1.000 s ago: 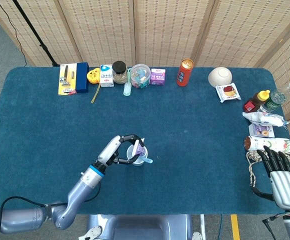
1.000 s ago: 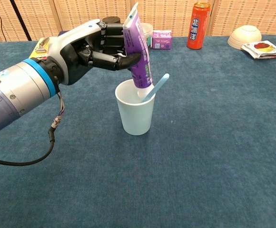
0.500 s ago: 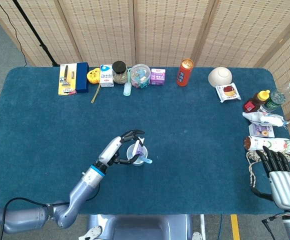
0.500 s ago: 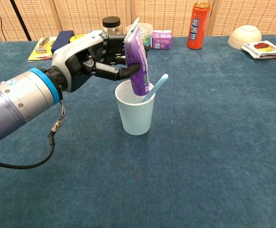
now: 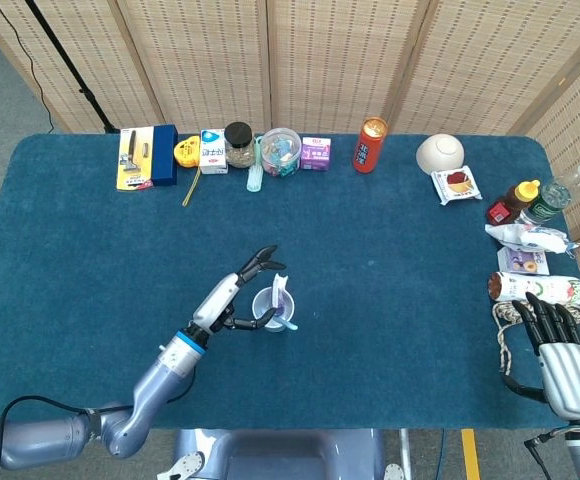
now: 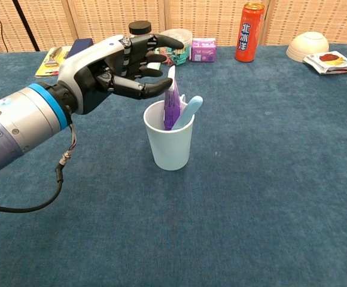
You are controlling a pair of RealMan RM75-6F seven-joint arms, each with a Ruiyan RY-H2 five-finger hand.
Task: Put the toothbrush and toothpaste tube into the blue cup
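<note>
Standing upright near the middle of the desk (image 6: 293, 197), the blue cup (image 6: 170, 146) already held both of the task's things: the purple toothpaste tube (image 6: 170, 106) leaned in it with its crimped end up, and the pale blue toothbrush (image 6: 187, 112) angled out over the rim to the right. The left hand (image 6: 116, 70) hung just to the left of the cup and a little above its rim, fingers (image 6: 161, 42) spread and holding nothing, with the tube's top end just beside the fingertips. Whether a fingertip touched the tube could not be told from either view.

The relation that mattered was this: the tube's long axis ran nearly vertical, tilted slightly toward the far side, and it lay immediately right of the hand. Any withdrawal, I judged, ought to go left and upward, away from that axis, so the fingers would not catch the crimp and tip the light cup.

The right hand (image 5: 562, 352) rested well apart at the near right edge of the desk, fingers extended and empty, close to a bottle (image 5: 536, 288) lying on its side. By the look of things, the task was essentially complete.
</note>
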